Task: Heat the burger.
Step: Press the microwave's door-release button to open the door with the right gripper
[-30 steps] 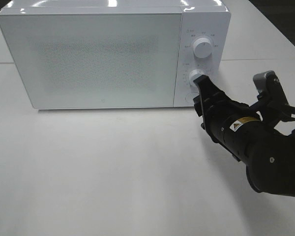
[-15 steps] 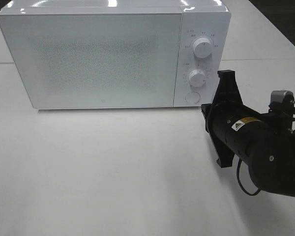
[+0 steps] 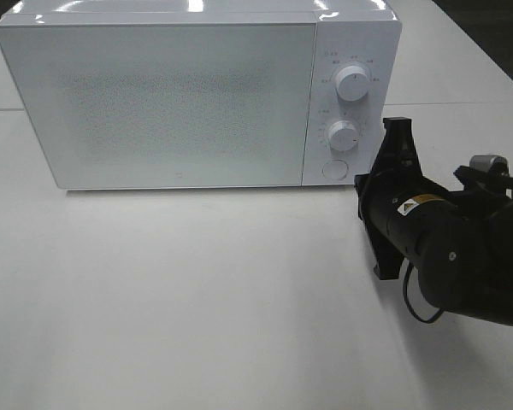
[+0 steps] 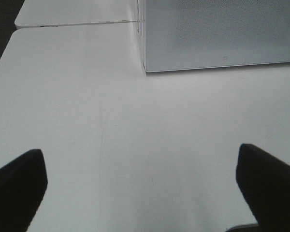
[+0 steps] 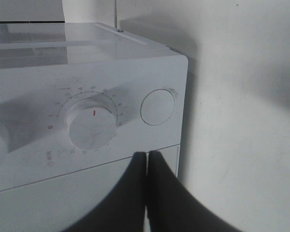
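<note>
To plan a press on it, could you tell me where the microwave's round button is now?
The round button sits at the bottom of the microwave's right-hand control panel in the exterior high view, just below the lower dial.

looks like a robotics lab bench: a white microwave (image 3: pixel 162 98) sits across the top of the frame on plain white desk (image 3: pixel 197 299) panels pushed together, with a black robot arm (image 3: pixel 445 248) at lower right.
</note>
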Robot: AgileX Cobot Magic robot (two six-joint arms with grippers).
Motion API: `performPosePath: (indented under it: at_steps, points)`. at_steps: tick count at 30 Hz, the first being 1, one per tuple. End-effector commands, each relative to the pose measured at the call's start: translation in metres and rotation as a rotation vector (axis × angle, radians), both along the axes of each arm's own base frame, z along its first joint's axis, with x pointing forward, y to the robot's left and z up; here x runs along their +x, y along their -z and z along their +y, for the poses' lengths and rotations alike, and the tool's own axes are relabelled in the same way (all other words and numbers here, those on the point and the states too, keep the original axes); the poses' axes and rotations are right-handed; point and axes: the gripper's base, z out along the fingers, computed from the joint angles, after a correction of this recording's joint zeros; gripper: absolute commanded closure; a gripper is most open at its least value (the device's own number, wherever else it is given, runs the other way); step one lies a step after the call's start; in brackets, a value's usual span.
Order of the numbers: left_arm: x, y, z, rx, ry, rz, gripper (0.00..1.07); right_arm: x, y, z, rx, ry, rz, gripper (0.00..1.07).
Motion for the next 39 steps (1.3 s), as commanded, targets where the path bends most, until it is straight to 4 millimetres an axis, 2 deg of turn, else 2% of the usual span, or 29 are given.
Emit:
performPosePath:
  at_steps: [1, 3, 5, 12, 18, 29, 39]
  points:
    - [-0.003, 0.000, 0.000, -0.005, -0.001, -0.029, 0.07, 0.011, 0.006, 0.006, 0.017, 0.017, -0.027, 1.07]
    - [-0.003, 0.000, 0.000, -0.005, -0.001, -0.029, 0.07, 0.014, 0.008, 0.007, 0.017, 0.027, -0.030, 1.07]
    - [-0.003, 0.000, 0.000, -0.005, -0.001, -0.029, 0.07, 0.027, 0.016, 0.009, 0.027, 0.044, -0.031, 1.07]
    - [-0.003, 0.000, 0.000, -0.005, -0.001, -0.029, 0.07, 0.044, 0.019, 0.014, 0.033, 0.051, -0.048, 1.07]
    - [-0.003, 0.000, 0.000, -0.005, -0.001, -0.029, 0.07, 0.063, 0.033, 0.010, 0.046, 0.078, -0.044, 1.07]
    - [-0.003, 0.000, 0.000, -0.005, -0.001, -0.029, 0.07, 0.080, 0.051, 0.019, 0.054, 0.070, -0.023, 1.07]
    - [-0.003, 0.000, 0.000, -0.005, -0.001, -0.029, 0.07, 0.100, 0.052, 0.012, 0.033, 0.109, -0.049, 1.07]
